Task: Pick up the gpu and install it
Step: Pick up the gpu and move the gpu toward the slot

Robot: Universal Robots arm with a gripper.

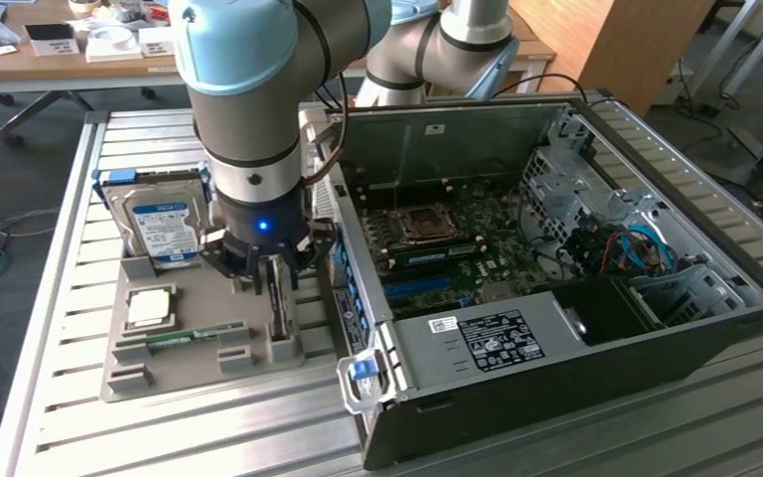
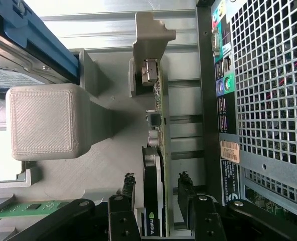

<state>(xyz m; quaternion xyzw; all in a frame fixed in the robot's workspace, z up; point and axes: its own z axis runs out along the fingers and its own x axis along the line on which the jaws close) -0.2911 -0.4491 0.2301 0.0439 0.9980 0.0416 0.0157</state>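
Note:
The gpu (image 1: 279, 320) stands on its edge in a slot of the grey holder tray (image 1: 136, 383), close beside the open computer case (image 1: 488, 343). In the wrist view I see the gpu (image 2: 159, 125) edge-on: green board, black cooler, and its metal end bracket (image 2: 151, 35) at the far end. My gripper (image 1: 271, 286) hangs straight down over the card. Its fingers (image 2: 129, 185) straddle the card, one on each side, with a small gap between each finger and the card. The gripper (image 2: 156, 176) is open and holds nothing.
On the tray stand a blue-labelled hard drive (image 1: 163, 227), a processor chip (image 1: 150, 306) and a small green RAM stick (image 1: 186, 336). The case's perforated rear panel (image 2: 269, 90) is right beside the card. A grey tray post (image 2: 43, 120) rises on the other side.

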